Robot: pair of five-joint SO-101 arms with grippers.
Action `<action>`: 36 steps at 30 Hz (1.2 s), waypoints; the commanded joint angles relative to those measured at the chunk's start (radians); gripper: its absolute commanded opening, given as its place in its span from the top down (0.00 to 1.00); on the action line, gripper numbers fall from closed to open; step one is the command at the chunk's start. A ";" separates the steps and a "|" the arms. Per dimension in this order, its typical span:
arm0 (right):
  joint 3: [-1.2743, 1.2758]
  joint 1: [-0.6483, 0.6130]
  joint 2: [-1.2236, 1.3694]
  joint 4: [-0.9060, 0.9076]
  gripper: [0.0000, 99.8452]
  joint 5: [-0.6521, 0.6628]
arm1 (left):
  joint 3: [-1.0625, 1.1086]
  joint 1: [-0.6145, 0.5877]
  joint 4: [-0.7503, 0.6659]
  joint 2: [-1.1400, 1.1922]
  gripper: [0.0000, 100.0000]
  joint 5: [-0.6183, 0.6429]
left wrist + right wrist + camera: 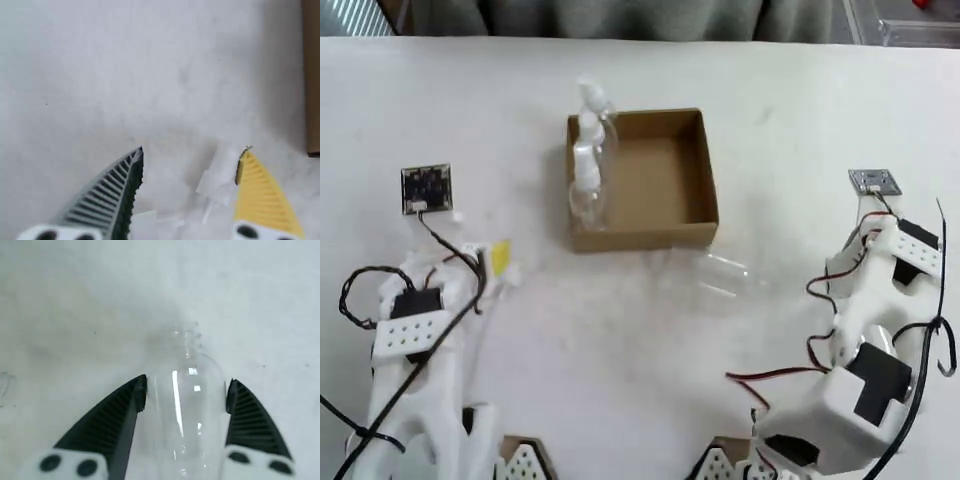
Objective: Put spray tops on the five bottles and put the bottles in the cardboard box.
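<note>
— At near left, how should the left gripper [194, 148] take the spray top [215, 176]?
— Its jaws stand wide and empty. The top lies just beside the yellow finger [257, 190], so centre first, then close. The right gripper [187, 380] clamps a capless bottle [187, 410].
— Obstructions?
— None close. The cardboard box [640, 238] sits at centre; capped bottles [588, 170] line its left side.

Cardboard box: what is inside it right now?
Clear bottles with white spray tops line one side wall of the cardboard box; its floor shows beside them. They overlap, hiding their count.
</note>
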 commanded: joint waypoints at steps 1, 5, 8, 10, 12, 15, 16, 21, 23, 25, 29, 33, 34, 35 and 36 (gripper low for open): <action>-0.025 -0.016 0.007 -0.013 0.79 -0.002 | -0.008 0.010 -0.020 -0.024 0.71 -0.014; -0.025 -0.022 0.007 -0.013 0.78 0.064 | -0.009 0.010 -0.020 -0.024 0.71 -0.014; -0.025 -0.025 -0.002 -0.008 0.78 0.121 | -0.009 0.010 -0.020 -0.024 0.71 -0.014; -0.026 -0.025 -0.002 -0.008 0.78 0.123 | -0.009 0.010 -0.020 -0.022 0.71 -0.014; -0.026 -0.024 -0.002 -0.007 0.78 0.126 | -0.009 0.010 -0.020 -0.022 0.71 -0.014; -0.026 -0.016 -0.002 0.008 0.69 0.127 | -0.009 0.010 -0.020 -0.022 0.71 -0.014; -0.026 -0.013 -0.002 0.016 0.65 0.129 | -0.009 0.010 -0.020 -0.022 0.71 -0.014; -0.025 -0.012 -0.002 0.058 0.64 0.265 | -0.009 0.010 -0.020 -0.022 0.71 -0.014; -0.025 -0.007 -0.001 0.051 0.67 0.275 | -0.009 0.010 -0.020 -0.022 0.71 -0.014; -0.025 -0.005 0.008 0.042 0.69 0.275 | -0.009 0.010 -0.020 -0.022 0.71 -0.014; -0.020 -0.005 0.008 0.036 0.72 0.276 | -0.009 0.010 -0.020 -0.022 0.71 -0.014; -0.021 -0.005 0.008 0.038 0.77 0.276 | -0.009 0.010 -0.020 -0.022 0.71 -0.014; -0.023 -0.005 0.008 0.036 0.80 0.276 | -0.009 0.010 -0.020 -0.022 0.71 -0.014; -0.023 -0.004 0.008 0.036 0.84 0.276 | -0.009 0.010 -0.020 -0.022 0.71 -0.014; -0.025 -0.004 0.008 0.036 0.89 0.276 | -0.009 0.010 -0.020 -0.022 0.71 -0.014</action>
